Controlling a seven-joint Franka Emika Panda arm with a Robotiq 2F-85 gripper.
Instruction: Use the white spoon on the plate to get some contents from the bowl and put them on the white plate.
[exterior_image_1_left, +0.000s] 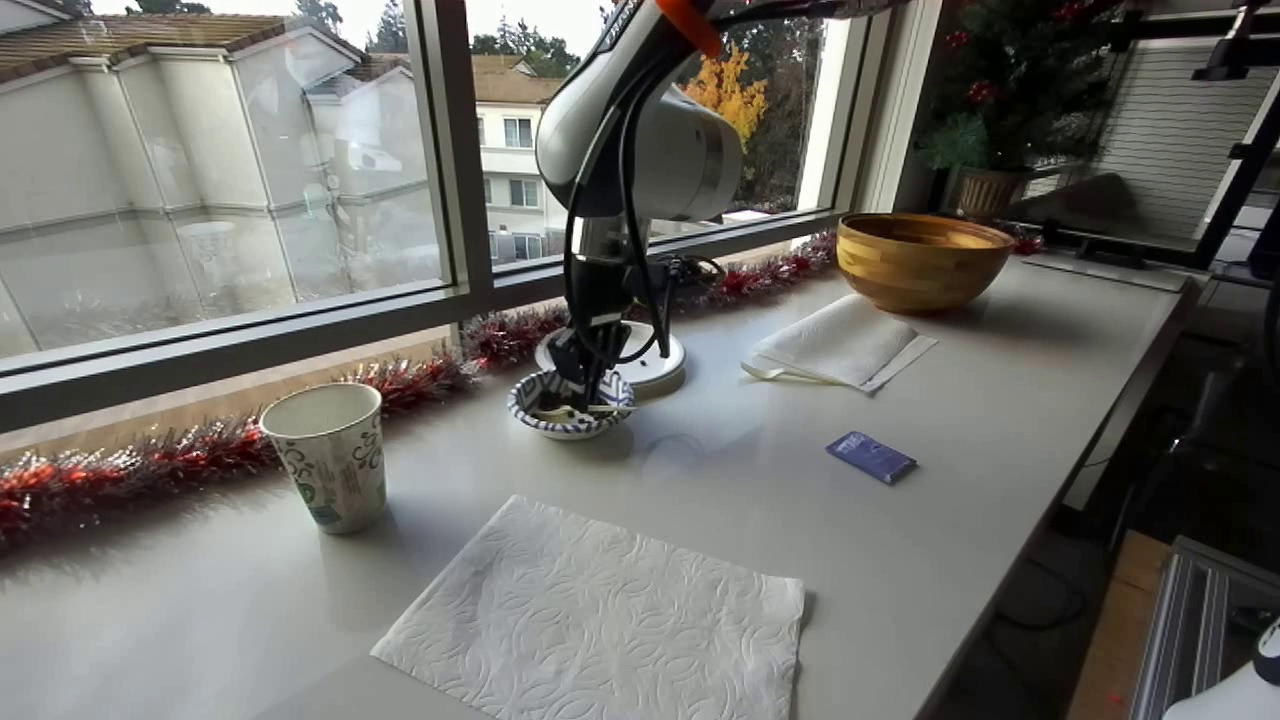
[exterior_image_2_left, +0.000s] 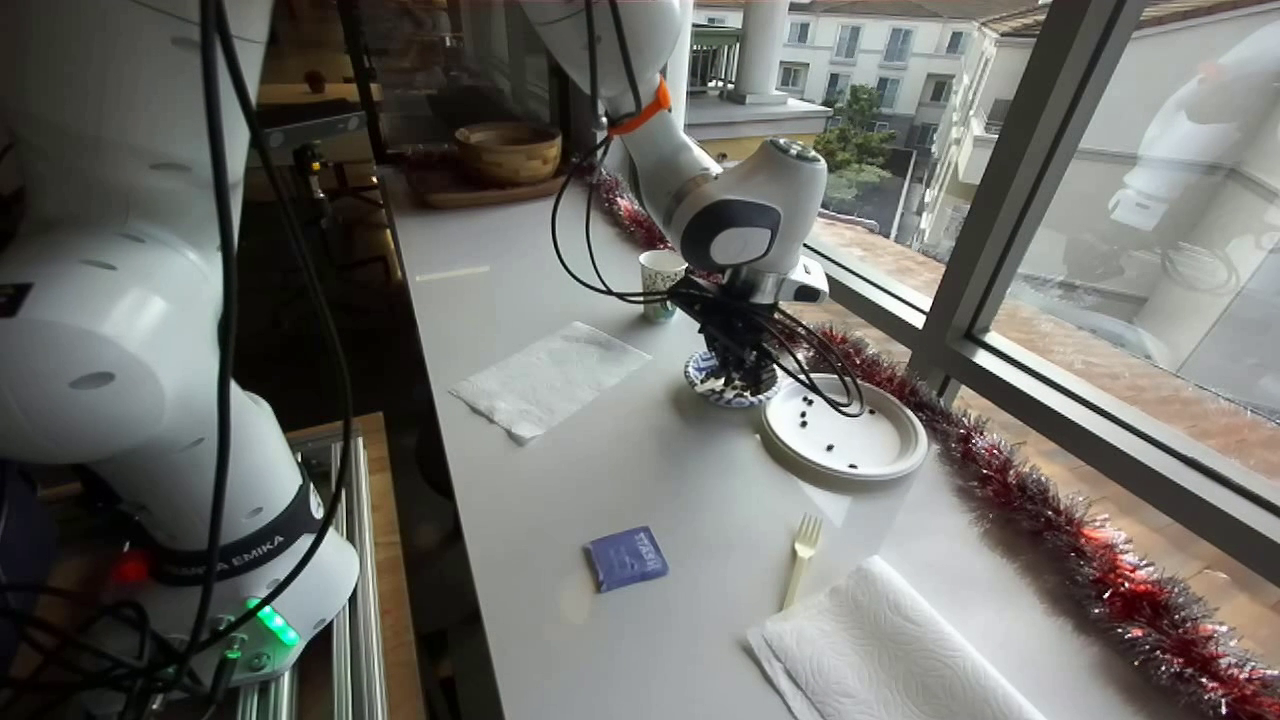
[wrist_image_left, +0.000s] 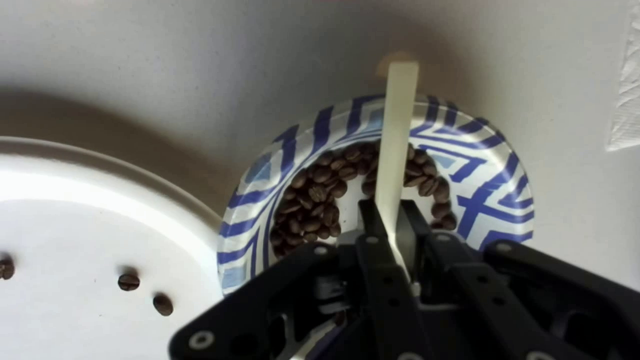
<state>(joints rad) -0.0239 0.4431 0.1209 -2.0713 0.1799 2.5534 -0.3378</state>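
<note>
In the small bowl (exterior_image_1_left: 571, 433), a gripper (wrist_image_left: 393, 212) clamped on the white spoon (wrist_image_left: 396, 135)

Nearest, in an exterior view, a large embossed napkin (exterior_image_1_left: 610, 620) lies spread on the pale table (exterior_image_1_left: 900, 590). Past it stands a patterned paper cup (exterior_image_1_left: 335, 460), upright; well apart from that lies a flat blue packet (exterior_image_1_left: 871, 457).

Next comes the small bowl, its rim printed blue and white. The gripper points down into it, fingers (wrist_image_left: 377, 270) pinched around the spoon's handle. The handle's tail crosses the rim and juts out past it, and in an exterior view a pale end shows inside the bowl (the wrist view has that part hidden behind the gripper). Dark brown coffee beans (wrist_image_left: 317, 195) bank up along the inner wall, with white bottom showing beside the handle.

Just beside the bowl sits the white plate (exterior_image_2_left: 865, 437), a few loose beans scattered on it; whether the rims touch, I cannot tell.

Farther off, a pale fork (exterior_image_1_left: 790, 374) pokes out from a folded napkin (exterior_image_1_left: 845, 340). Beyond are a tan wooden bowl (exterior_image_1_left: 925, 265) and a potted tree (exterior_image_1_left: 1030, 100) with red ornaments. Red and silver tinsel (exterior_image_1_left: 410, 385) runs below the window frame (exterior_image_1_left: 462, 150), with light-walled buildings (exterior_image_1_left: 190, 150) outside.
</note>
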